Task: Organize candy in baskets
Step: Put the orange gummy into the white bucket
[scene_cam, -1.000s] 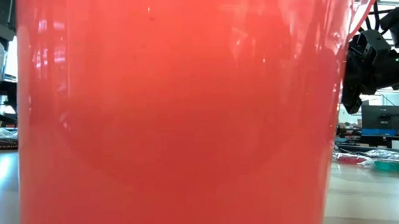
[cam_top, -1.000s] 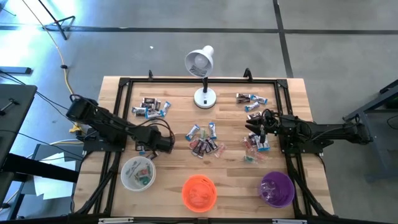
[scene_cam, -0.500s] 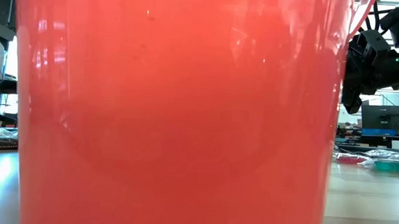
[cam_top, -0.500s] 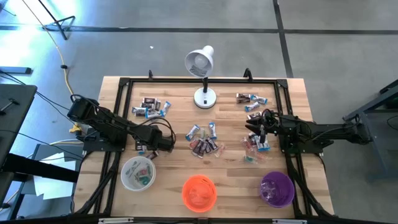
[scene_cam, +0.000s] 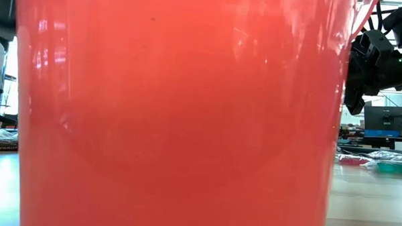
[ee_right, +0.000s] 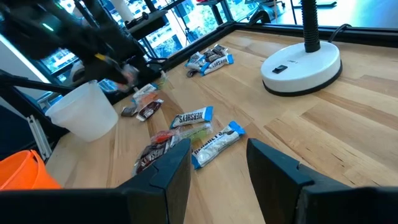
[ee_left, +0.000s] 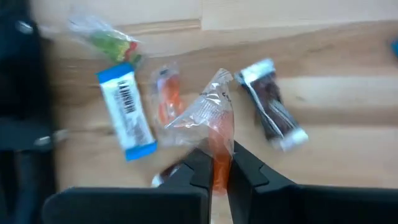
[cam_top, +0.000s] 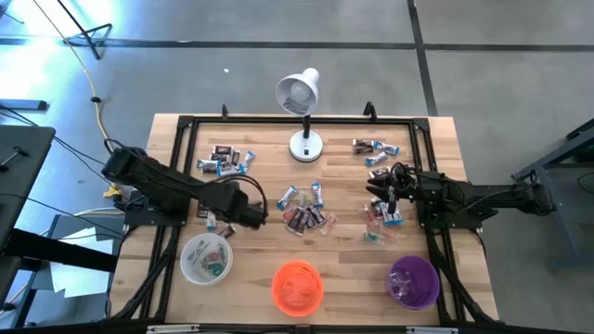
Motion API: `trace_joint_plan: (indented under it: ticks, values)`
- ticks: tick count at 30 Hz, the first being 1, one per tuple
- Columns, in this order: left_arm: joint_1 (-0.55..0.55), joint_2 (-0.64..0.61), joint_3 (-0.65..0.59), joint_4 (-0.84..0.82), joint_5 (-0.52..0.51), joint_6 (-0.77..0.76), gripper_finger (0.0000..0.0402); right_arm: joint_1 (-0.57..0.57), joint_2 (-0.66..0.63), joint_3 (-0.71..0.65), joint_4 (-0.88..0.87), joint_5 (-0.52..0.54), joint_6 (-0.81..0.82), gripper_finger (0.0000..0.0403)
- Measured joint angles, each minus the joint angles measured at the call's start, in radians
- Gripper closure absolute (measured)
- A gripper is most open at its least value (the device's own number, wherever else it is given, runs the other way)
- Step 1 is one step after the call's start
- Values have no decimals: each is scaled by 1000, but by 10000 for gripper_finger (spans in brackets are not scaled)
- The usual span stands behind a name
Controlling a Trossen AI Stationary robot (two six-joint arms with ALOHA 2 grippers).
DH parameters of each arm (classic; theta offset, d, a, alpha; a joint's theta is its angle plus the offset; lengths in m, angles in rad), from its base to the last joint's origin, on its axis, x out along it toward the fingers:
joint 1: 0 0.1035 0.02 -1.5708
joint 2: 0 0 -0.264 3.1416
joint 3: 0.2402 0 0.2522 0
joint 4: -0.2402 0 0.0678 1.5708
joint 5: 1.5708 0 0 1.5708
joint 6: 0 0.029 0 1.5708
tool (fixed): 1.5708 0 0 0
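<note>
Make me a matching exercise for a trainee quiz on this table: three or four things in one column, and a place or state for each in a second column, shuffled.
Column one:
1. left end effector
2. right end effector
3. white basket
4. purple basket

Column two:
A. near edge of the table, on the right arm's side
B. open, holding nothing, above the candies
C. shut on an orange candy in a clear wrapper
D. near edge of the table, on the left arm's side

Right pairs: 1-C, 2-B, 3-D, 4-A
</note>
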Motion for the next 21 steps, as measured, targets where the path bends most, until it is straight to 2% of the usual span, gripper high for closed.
trace_joint_plan:
  ticks: [3, 6, 9, 13, 17, 21]
  values:
    - [-43, -1, 119, -128, 22, 14, 387, 0, 0, 0, 0, 0, 0, 251]
    - [-88, -2, 181, -204, 83, 10, 385, 0, 0, 0, 0, 0, 0, 251]
    - [-144, -2, 196, -210, 165, -41, 385, 0, 0, 0, 0, 0, 0, 251]
    - [-248, -2, 197, -146, 260, -182, 383, 0, 0, 0, 0, 0, 0, 251]
    - [-366, -2, 197, -108, 234, -364, 364, 0, 0, 0, 0, 0, 0, 251]
    - [-459, -2, 197, -143, 172, -518, 324, 0, 0, 0, 0, 1, 0, 251]
